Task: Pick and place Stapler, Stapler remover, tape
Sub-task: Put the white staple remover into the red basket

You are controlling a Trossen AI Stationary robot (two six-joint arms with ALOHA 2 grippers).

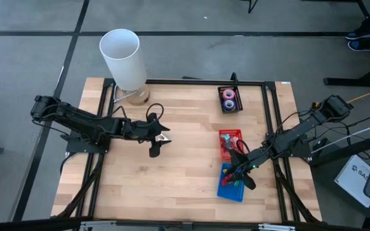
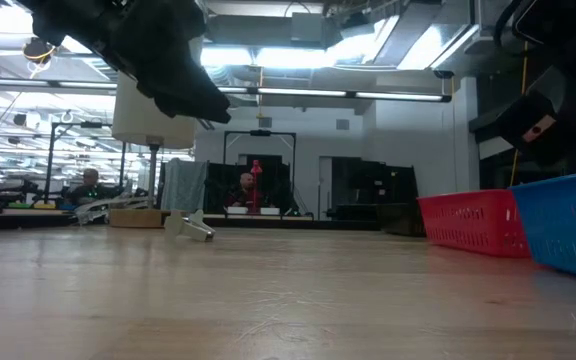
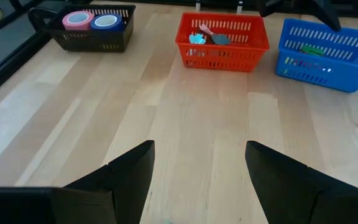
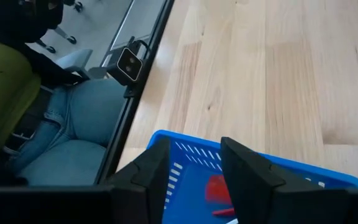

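Three baskets (image 1: pixel 230 99) sit on the wooden table (image 1: pixel 172 173); both arms' fingers (image 3: pixel 135 171) released.

Your light wooden desk (image 1: pixel 172 173) carries a black basket (image 1: pixel 230 99), a red basket (image 1: pixel 230 144), a blue basket (image 1: pixel 231 185) and a tall white cylinder (image 1: pixel 124 61) at its far edge

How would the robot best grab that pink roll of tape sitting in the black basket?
Probably from straight above. The pink tape roll lies flat in the black basket, hole upward, close beside the blue roll. One finger could go into the hole and one outside the ring on the side away from the blue roll, pinching the wall.
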